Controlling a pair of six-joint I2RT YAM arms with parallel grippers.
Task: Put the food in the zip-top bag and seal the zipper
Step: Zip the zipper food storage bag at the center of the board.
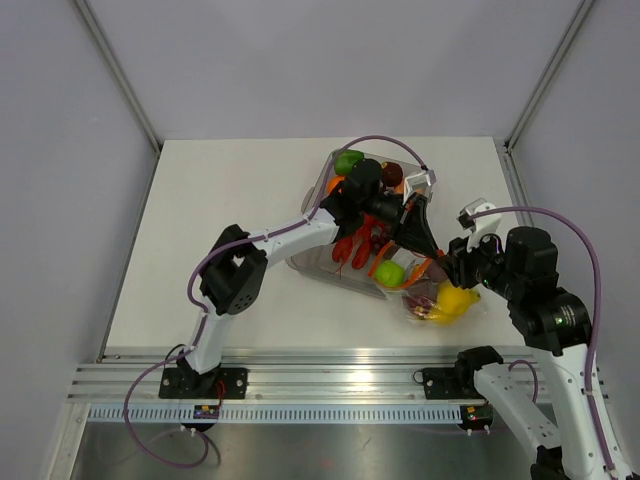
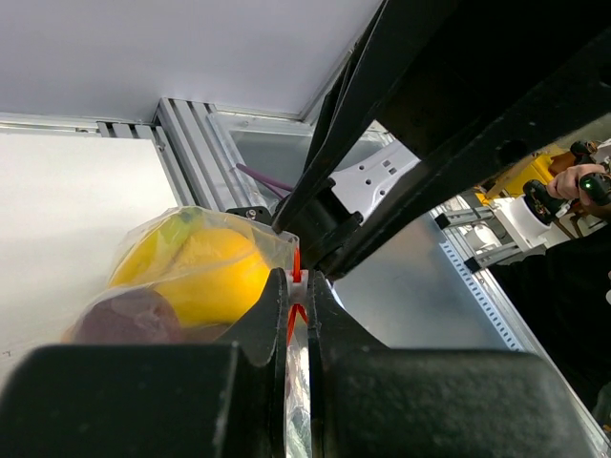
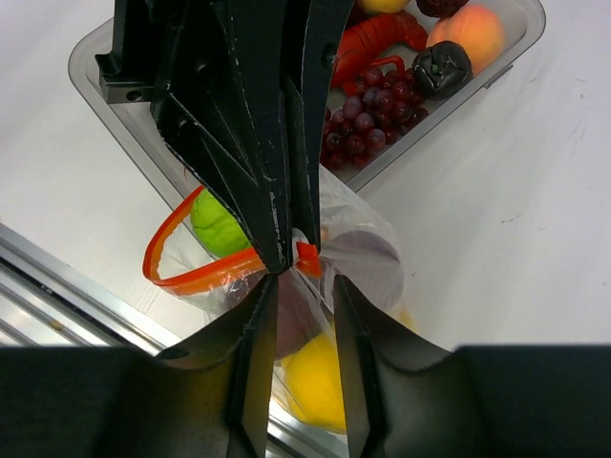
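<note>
The clear zip-top bag [image 1: 432, 296] is held up over the table's near right, by the tray. It holds a yellow fruit [image 3: 320, 382], a dark red fruit [image 2: 129, 317] and a green piece [image 3: 218, 225]. Its orange-red zipper [image 3: 196, 274] gapes in a loop on one side. My left gripper [image 2: 298, 286] reaches over the tray and is shut on the zipper at the bag's mouth, seen in the top view [image 1: 428, 250]. My right gripper [image 3: 304, 291] is open just below that pinch, its fingers [image 3: 253, 353] either side of the bag's film, seen in the top view [image 1: 452, 268].
The rigid clear tray [image 3: 523, 43] behind the bag holds purple grapes [image 3: 368, 114], a red lobster [image 3: 377, 38], a peach, a dark fruit [image 3: 441, 67] and a green pepper [image 1: 348, 160]. The table's near edge and aluminium rail [image 1: 330, 380] run close below the bag.
</note>
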